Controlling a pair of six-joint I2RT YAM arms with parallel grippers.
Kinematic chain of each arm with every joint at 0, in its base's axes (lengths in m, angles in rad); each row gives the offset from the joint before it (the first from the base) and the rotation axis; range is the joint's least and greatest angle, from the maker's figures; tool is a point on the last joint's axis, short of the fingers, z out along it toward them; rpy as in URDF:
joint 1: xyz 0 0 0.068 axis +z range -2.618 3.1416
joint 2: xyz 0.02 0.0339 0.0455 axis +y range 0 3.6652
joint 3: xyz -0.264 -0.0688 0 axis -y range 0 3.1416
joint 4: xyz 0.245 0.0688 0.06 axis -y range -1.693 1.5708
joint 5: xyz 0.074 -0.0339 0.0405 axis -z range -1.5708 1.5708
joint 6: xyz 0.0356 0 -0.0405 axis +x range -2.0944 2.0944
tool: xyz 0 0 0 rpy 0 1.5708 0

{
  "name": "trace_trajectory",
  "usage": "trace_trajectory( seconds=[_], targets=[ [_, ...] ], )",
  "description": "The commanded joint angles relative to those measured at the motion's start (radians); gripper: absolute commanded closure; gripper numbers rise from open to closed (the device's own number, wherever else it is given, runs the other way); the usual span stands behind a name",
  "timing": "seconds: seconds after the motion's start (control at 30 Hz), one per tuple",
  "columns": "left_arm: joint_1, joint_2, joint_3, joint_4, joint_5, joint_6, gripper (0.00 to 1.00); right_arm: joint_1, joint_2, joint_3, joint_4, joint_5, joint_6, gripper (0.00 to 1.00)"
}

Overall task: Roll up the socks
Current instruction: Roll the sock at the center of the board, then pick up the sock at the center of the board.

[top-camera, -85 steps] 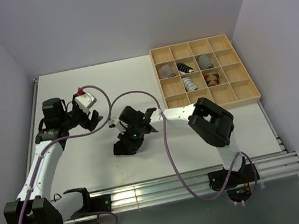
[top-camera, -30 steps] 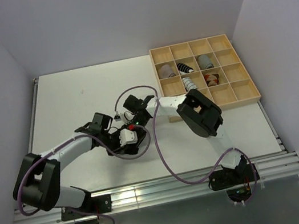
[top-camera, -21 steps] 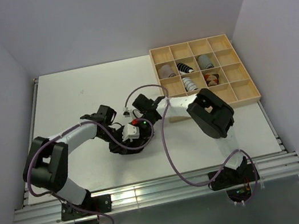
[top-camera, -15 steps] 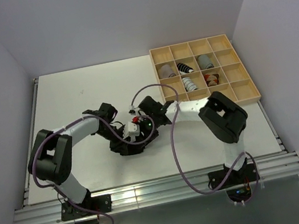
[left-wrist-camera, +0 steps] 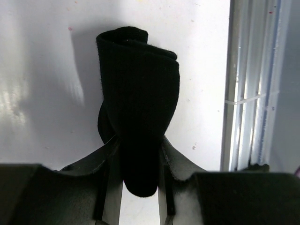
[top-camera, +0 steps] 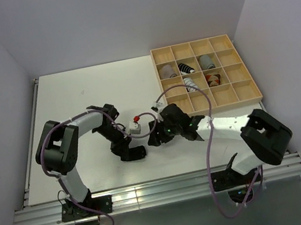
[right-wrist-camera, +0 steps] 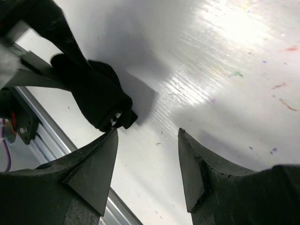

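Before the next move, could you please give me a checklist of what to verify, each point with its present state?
1. Grip: left fingers shut on the black rolled sock: ok.
2. Right fingers open and empty: ok.
3. Right fingers close beside the sock: ok.
4. Roll tight enough to hold: cannot tell.
5. Free compartment in the light wooden compartment tray: ok.

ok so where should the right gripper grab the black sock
Probably the free folded end of the black sock, which sticks out past the left gripper. That gripper is shut on the opposite end, so come in from the far side, facing it, with the open right gripper straddling the bundle's narrow thickness.
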Motion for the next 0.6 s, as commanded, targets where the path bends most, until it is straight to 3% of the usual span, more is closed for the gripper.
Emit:
trace_trajectory(
  seconds=[0.0,0.13,0.27,0.57],
  targets=[
    [-0.001,0.052,-0.006,-0.06,-0.071,0.007,0.68,0.005,-0.105,-0.077,0.158,0.098,0.043,0.39],
    [-0.001,0.074,0.004,-0.073,-0.074,0.007,0.68,0.079,-0.207,-0.133,0.169,0.282,-0.037,0.39],
    [-0.001,0.088,0.007,-0.067,-0.082,0.002,0.69,0.231,-0.239,-0.116,0.126,0.498,-0.134,0.38],
    [-0.001,0.105,0.009,-0.064,-0.082,-0.001,0.69,0.485,-0.044,0.022,0.097,0.655,-0.35,0.36]
  ],
)
